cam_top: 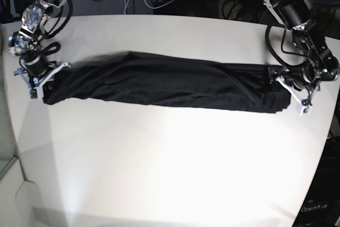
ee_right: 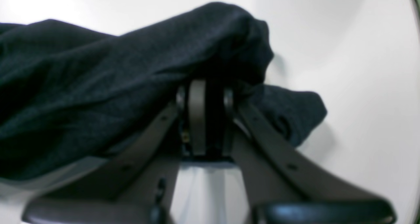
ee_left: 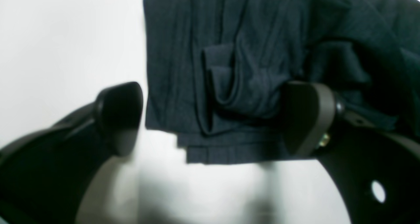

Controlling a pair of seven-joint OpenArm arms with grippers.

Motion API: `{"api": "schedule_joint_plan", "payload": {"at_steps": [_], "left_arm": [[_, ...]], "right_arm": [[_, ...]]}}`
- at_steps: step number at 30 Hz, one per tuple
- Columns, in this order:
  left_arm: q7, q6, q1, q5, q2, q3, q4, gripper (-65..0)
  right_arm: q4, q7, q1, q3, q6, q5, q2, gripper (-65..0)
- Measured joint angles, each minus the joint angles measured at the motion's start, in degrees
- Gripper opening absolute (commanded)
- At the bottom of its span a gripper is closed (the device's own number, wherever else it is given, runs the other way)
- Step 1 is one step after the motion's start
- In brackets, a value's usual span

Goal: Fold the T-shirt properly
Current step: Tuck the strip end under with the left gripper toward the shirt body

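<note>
Left wrist: left gripper (ee_left: pixel 213 119) is standing spread wide, straddling the folded T-shirt (ee_left: pixel 229 70) end. Right wrist: right gripper (ee_right: pixel 206 102) is pinching cloth. Base: garment is lying as a band across the white table (cam_top: pixel 170 174).

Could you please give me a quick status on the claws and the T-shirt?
Left claw open at one shirt end. Right claw shut on the T-shirt, a long band across the table. Nothing in the way.

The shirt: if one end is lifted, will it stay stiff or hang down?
The shirt will probably sag: its thin fabric already drapes in soft folds. The layers may slide apart. It looks light, so the table should hardly drag it.
</note>
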Motion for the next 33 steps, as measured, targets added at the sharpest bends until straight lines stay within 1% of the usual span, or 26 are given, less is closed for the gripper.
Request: {"api": "schedule_joint_plan", "payload": {"at_steps": [3, 9, 10, 12, 16, 22, 25, 29, 33], "left_arm": [[-2.4, 0.0, -0.7, -0.9, -0.4, -0.2, -2.6, -1.8], [-2.8, -0.4, -2.0, -1.3, -0.8, -0.2, -5.0, -2.5], [-2.8, -0.4, -2.0, -1.3, -0.9, -0.2, -5.0, -4.4], [-3.3, -0.2, -2.0, -1.3, -0.8, -0.2, -5.1, -12.6], [-3.3, -0.2, -2.0, -1.5, -0.7, -0.3, -5.4, -34.6], [-2.7, -0.4, -2.0, -2.8, -0.2, -0.2, -5.6, -57.7], [-2.7, -0.4, -2.0, -2.8, -0.2, -0.2, -5.6, -63.3], [-2.7, -0.4, -2.0, -2.8, -0.2, -0.1, -5.1, -63.8], [-0.1, -0.4, -1.7, -1.6, 0.2, 0.1, -2.0, -63.8]], "right_arm": [[0.0, 0.0, 0.0, 0.0, 0.0, 0.0, 0.0, -59.6], [0.0, 0.0, 0.0, 0.0, 0.0, 0.0, 0.0, -59.6], [0.0, 0.0, 0.0, 0.0, 0.0, 0.0, 0.0, -59.6], [0.0, 0.0, 0.0, 0.0, 0.0, 0.0, 0.0, -59.6], [0.0, 0.0, 0.0, 0.0, 0.0, 0.0, 0.0, -59.6], [0.0, 0.0, 0.0, 0.0, 0.0, 0.0, 0.0, -59.6], [0.0, 0.0, 0.0, 0.0, 0.0, 0.0, 0.0, -59.6], [0.0, -0.2, 0.2, 0.0, 0.0, 0.0, 0.0, -59.6], [0.0, -0.2, 0.2, 0.0, 0.0, 0.0, 0.0, -59.6]]}}
